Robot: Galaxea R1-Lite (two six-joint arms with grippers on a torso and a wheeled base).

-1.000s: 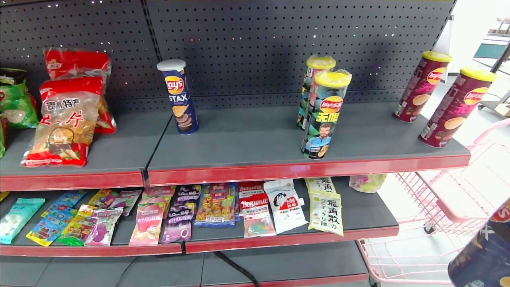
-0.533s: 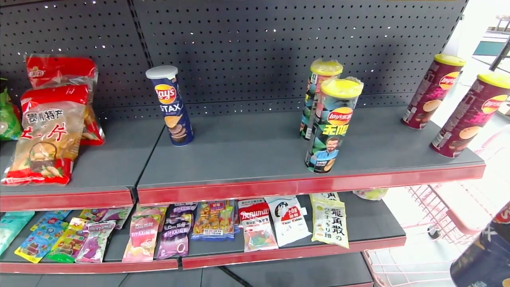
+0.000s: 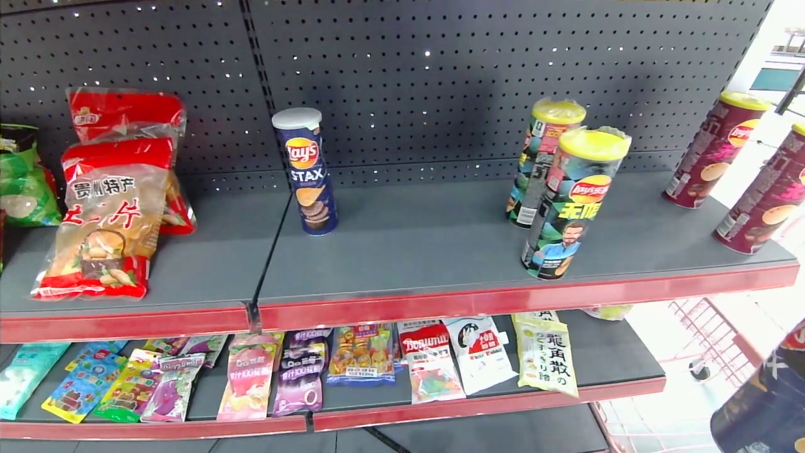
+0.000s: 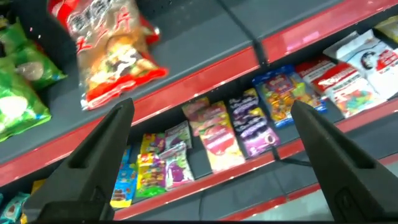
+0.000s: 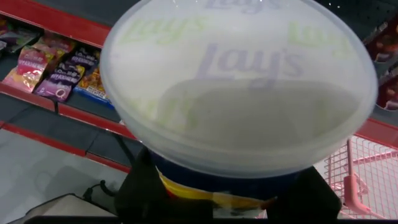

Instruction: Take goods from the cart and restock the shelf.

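Cylindrical can (image 5: pixel 236 182), translucent plastic lid (image 5: pixel 239 81), seemingly in right gripper (image 5: pixel 227 200)

Left claw (image 4: pixel 211 158) spread — right claw (image 5: pixel 227 199) clamping can (image 5: pixel 236 81).

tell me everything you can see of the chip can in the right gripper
The chip can is a round tube with a dark blue body, a yellow band under the rim and a cloudy plastic lid, shut. The right gripper clamps it below the lid, a dark finger on each side. In the head view it leans, held in the air before the shelf, near the pink cart, touching neither.
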